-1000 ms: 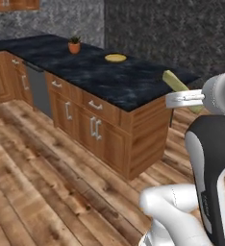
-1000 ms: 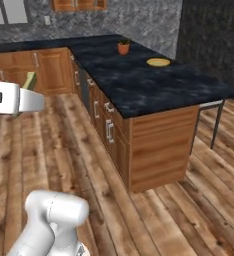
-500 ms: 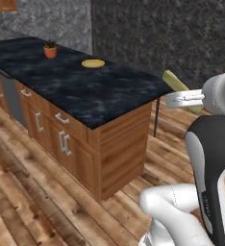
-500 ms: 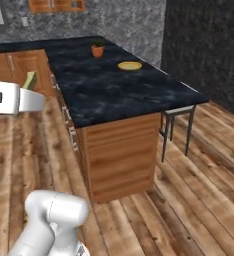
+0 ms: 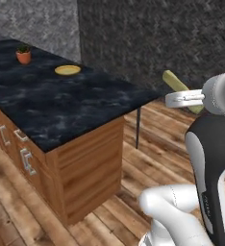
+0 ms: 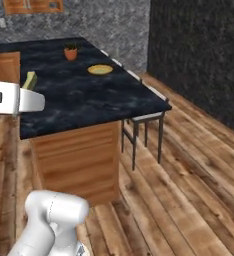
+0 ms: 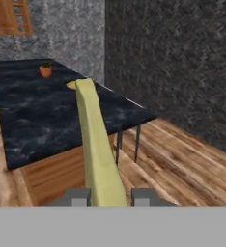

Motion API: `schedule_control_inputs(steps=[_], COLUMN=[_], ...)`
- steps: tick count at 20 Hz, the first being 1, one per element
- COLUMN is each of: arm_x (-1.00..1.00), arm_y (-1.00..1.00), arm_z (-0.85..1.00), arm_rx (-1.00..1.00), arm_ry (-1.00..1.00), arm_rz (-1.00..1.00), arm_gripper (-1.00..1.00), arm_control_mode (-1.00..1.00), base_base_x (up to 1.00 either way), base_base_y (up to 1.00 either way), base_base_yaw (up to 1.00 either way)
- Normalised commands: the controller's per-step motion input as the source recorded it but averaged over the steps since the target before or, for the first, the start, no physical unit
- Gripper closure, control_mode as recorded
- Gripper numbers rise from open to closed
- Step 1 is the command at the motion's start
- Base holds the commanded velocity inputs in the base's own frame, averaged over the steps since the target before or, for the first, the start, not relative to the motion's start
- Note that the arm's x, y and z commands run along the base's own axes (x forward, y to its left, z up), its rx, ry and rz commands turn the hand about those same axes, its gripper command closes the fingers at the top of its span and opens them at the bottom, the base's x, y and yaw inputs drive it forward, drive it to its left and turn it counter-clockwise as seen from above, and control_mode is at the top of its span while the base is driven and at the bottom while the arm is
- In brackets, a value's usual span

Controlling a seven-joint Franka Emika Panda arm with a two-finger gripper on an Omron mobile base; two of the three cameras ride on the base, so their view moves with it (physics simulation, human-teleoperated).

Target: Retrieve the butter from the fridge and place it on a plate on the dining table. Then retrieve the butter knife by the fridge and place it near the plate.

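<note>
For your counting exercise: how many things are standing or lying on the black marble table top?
2. A small potted plant stands near the far end of the dining table; the yellow plate lies a little nearer, toward the right edge. Others could lie beyond the picture's left edge.

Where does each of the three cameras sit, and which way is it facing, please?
Left base view: behind the arm on its left, looking forward and down at the dining table; the arm rises at lower right, its end effector shut on the butter.
Right base view: behind on its right; the arm rises at lower left.
Hand view: on the hand, looking along the butter toward the table; the fingertips show at the bottom.
All three share the plate and the potted plant.
</note>
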Motion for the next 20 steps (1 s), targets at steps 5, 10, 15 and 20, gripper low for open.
schedule_control_inputs(steps=[5,10,15,20], arm_x=[0.00,0.00,0.00,0.00], arm_y=[0.00,0.00,0.00,0.00], arm_z=[0.00,0.00,0.00,0.00], arm_rx=[0.00,0.00,0.00,0.00], arm_ry=[0.00,0.00,0.00,0.00], arm_rz=[0.00,0.00,0.00,0.00], arm_gripper=[1.00,1.00,1.00,1.00], arm_control_mode=[1.00,1.00,1.00,1.00], base_base_x=[0.75,0.86,0.93,0.92], base_base_y=[-1.00,-1.00,-1.00,-1.00], base_base_yaw=[0.00,0.00,0.05,0.10])
